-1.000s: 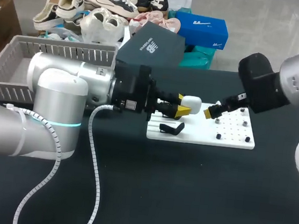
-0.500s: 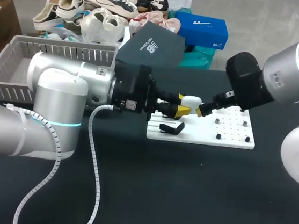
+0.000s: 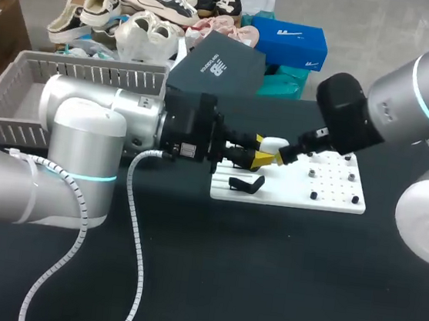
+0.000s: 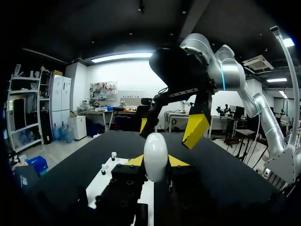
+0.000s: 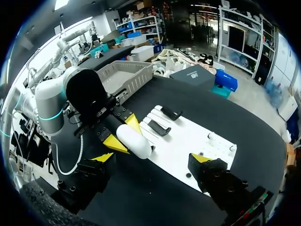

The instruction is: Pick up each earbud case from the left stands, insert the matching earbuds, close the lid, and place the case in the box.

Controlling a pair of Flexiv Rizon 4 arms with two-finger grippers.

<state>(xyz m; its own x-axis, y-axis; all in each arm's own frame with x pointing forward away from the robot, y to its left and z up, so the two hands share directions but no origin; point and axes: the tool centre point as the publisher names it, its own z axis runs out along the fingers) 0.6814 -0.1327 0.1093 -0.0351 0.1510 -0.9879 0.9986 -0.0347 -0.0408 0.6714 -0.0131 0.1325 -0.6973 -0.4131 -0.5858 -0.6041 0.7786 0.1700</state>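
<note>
Your left gripper [image 4: 156,162] had the white earbud case [image 4: 155,153] clamped between its two yellow tips, one tip pressed to each side, with the case's rounded end pointing outward. Just ahead of it and a little higher hung your right gripper [image 4: 169,127]. Its yellow-tipped fingers [image 4: 195,129] were angled down toward the case and spread wide, with nothing between them. Beside and below the left gripper, the white board [image 4: 101,186] lay on the black table [image 4: 225,165], and several small pegs [image 4: 113,155] stood on it.
</note>
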